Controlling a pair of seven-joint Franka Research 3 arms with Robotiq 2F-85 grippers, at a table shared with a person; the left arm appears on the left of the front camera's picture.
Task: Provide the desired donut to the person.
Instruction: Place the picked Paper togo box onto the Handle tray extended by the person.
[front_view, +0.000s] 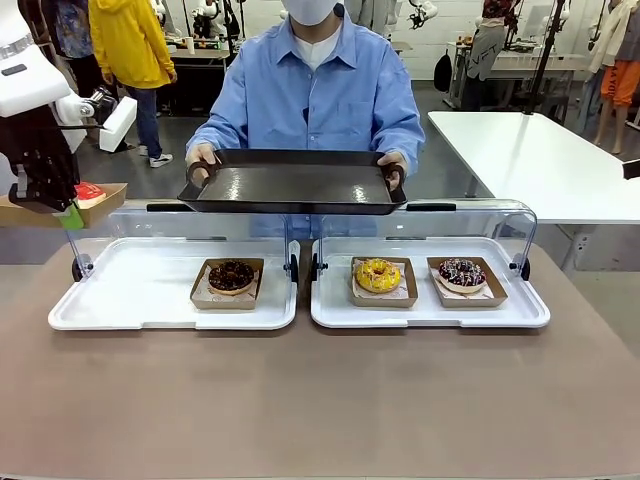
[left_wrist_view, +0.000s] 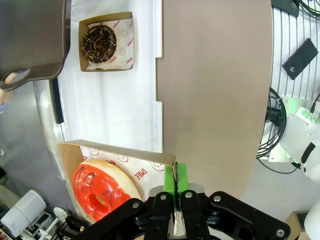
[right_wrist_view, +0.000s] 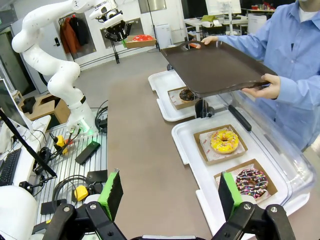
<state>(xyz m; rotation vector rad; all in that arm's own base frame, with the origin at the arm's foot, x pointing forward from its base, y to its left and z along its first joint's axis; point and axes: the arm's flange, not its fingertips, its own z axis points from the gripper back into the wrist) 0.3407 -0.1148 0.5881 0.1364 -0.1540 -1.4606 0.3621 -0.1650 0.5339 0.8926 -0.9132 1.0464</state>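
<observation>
One red-glazed donut (front_view: 89, 191) rides in its cardboard boat (front_view: 112, 196), pinched by the closed left tool (front_view: 70, 215), left of the person's (front_view: 320, 95) dark tray (front_view: 292, 185). Delivery onto it is still to do. The right tool (right_wrist_view: 170, 192) gapes empty. Other donuts (front_view: 377, 275) sit below that tray on white trays (front_view: 130, 300), on a brown desk (front_view: 300, 400), with a workshop behind.

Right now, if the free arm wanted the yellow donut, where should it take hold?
Probably pinch the near wall of its cardboard tray, coming from above on the robot's side: the wall stands upright and thin, the yellow donut stays untouched, and the clear cover blocks the far side.
</observation>
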